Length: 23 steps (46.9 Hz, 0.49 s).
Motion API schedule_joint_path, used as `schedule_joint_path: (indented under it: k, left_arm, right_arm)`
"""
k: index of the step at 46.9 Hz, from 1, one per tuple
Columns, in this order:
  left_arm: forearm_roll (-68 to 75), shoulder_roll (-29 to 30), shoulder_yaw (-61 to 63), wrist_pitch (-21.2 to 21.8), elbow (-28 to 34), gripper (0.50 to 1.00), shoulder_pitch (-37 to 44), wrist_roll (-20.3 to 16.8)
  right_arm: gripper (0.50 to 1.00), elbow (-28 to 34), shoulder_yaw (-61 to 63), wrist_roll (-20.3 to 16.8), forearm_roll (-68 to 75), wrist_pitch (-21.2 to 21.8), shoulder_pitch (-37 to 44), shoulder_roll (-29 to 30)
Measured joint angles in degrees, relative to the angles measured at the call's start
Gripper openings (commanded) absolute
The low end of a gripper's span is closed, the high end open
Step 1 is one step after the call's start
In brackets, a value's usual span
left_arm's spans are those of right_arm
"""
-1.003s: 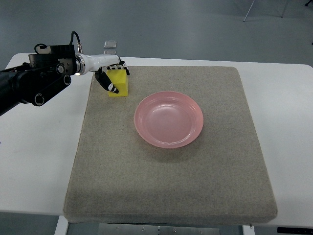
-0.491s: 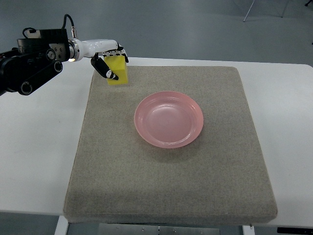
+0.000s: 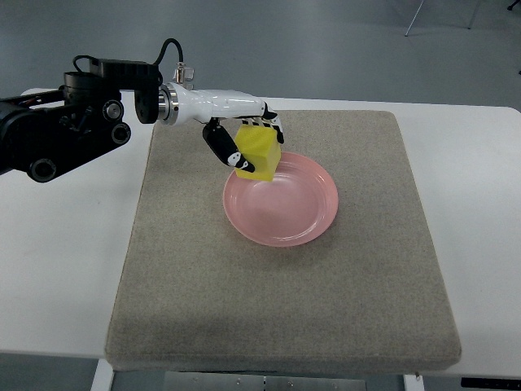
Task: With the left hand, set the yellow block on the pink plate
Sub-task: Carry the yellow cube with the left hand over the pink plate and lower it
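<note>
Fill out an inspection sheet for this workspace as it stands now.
Surface: white table with a grey mat on it.
Job's things: yellow block held in the left hand, over the far-left rim of the pink plate; whether it touches the plate cannot be told. Plate otherwise empty.
Clutter: nothing seen.
Hands: left hand shut on the block, arm coming in from the left edge; right hand not in view.
Cables: black cable looping above the left wrist.
Surroundings: grey floor beyond the table; thin metal legs at the top right.
</note>
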Motion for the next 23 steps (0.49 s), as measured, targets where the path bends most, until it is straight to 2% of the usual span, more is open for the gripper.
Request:
schedule_joint_path:
  k: [16, 17, 20, 22, 23]
  left_arm:
    - [9.9, -5.0, 0.0, 0.7, 0.1, 0.500, 4.1, 0.2]
    - [9.9, -5.1, 0.0, 0.7, 0.1, 0.514, 4.2, 0.2]
    - [9.9, -5.5, -0.1, 0.7, 0.2, 0.736, 4.2, 0.2]
    - [10.0, -5.7, -0.1, 0.8, 0.4, 0.803, 4.3, 0.2]
    - [10.0, -5.7, -0.1, 0.8, 0.5, 0.808, 4.4, 0.2]
  right_arm:
    - [0.924, 0.0, 0.0, 0.0, 0.0, 0.0, 0.0, 0.0]
    - [0.924, 0.0, 0.0, 0.0, 0.0, 0.0, 0.0, 0.0]
    - [0.924, 0.0, 0.0, 0.0, 0.0, 0.0, 0.0, 0.0]
    - [0.924, 0.0, 0.0, 0.0, 0.0, 0.0, 0.0, 0.0]
    - [0.924, 0.0, 0.0, 0.0, 0.0, 0.0, 0.0, 0.0]
